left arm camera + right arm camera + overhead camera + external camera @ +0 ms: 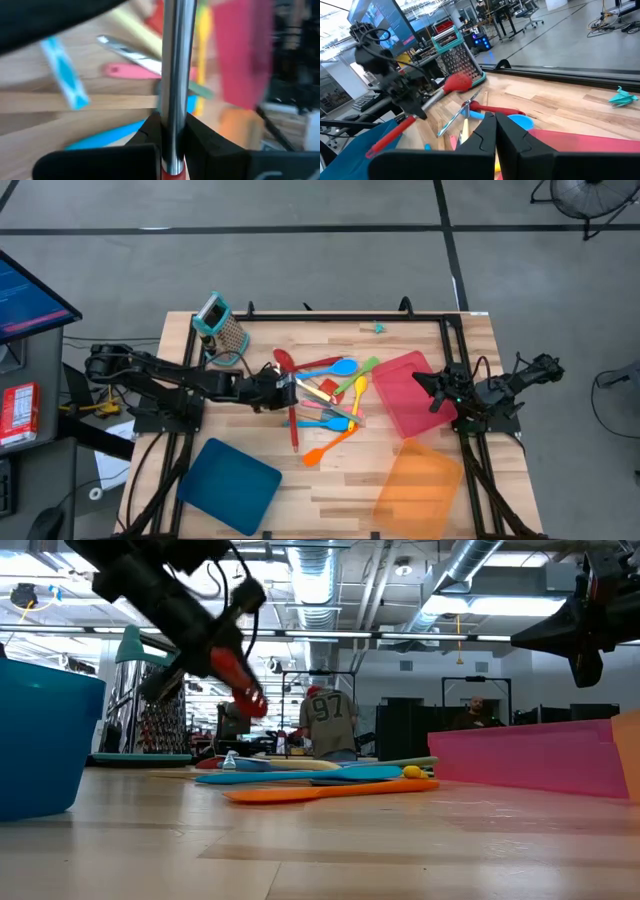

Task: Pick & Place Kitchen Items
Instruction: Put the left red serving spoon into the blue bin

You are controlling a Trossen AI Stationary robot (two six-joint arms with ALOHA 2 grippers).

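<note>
utensil pile (335, 395) mid-table, grater (222, 323) behind-left, three trays (412, 392) right and front

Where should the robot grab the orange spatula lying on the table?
Grab the orange spatula by the middle of its thin handle, coming straight down. It lies flat on the table at the pile's edge, so that part looks free.

Both arms are matte black, built of chunky jointed segments with black cables looping along them. The left tool (290, 391) has two thick, dark, angular fingers (200, 137). The right tool (495, 131) shows two smooth black wedge-shaped fingers.
</note>
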